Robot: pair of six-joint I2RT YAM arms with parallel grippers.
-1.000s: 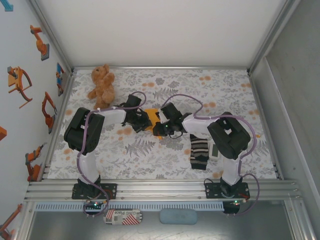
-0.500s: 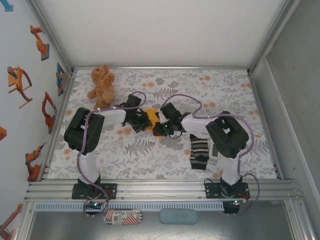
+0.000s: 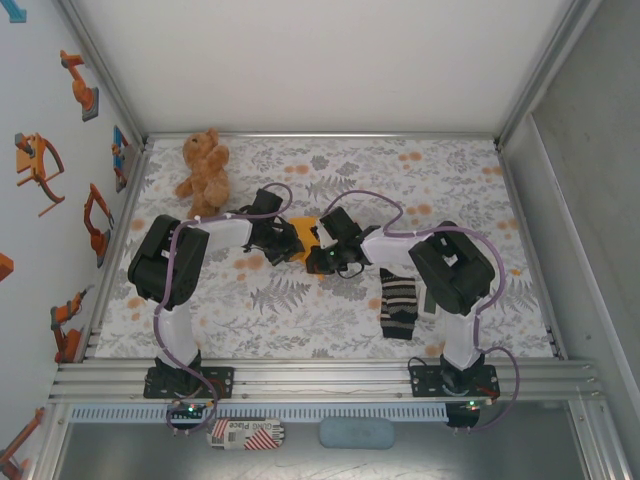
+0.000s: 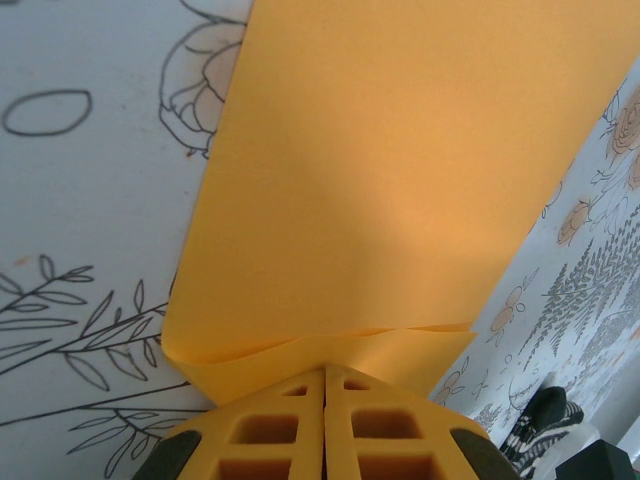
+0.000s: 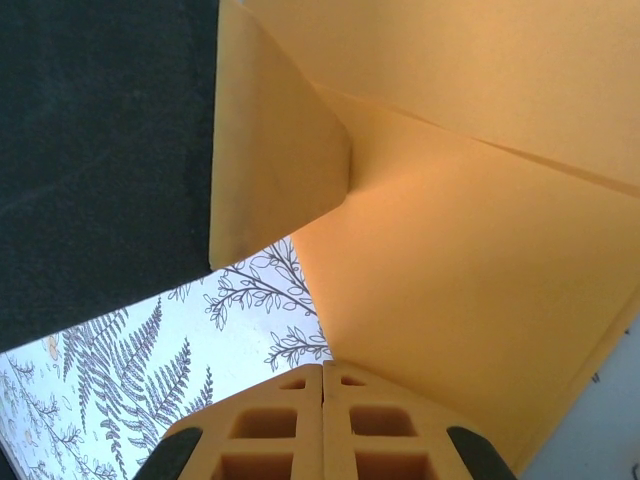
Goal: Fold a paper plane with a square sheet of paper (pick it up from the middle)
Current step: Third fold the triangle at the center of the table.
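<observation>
Nearest the bases, a striped black-and-white sock (image 3: 398, 305) lies on the floral desk (image 3: 290, 320) just beside the right arm (image 3: 455, 270), well apart from the work and playing no part in it. Further in, the left arm (image 3: 165, 265) and the right arm reach toward each other at mid-desk, and the orange-yellow sheet of paper (image 3: 307, 230) sits between their wrists.

In the left wrist view the left jaws are clenched on an edge of the sheet (image 4: 380, 180), the orange fingers (image 4: 270, 430) pressed together where two layers overlap; this looks like a pinch meant to hold a fold flat. In the right wrist view the right jaws are likewise clamped on the sheet (image 5: 470, 250), which rises off the desk with a triangular flap turned over and a crease running across it. Holding from opposite sides probably keeps the thin paper taut while a crease is set. The fold seems midway; no finished dart shows yet.

Farthest off, a teddy bear (image 3: 204, 165) rests at the far left corner.
</observation>
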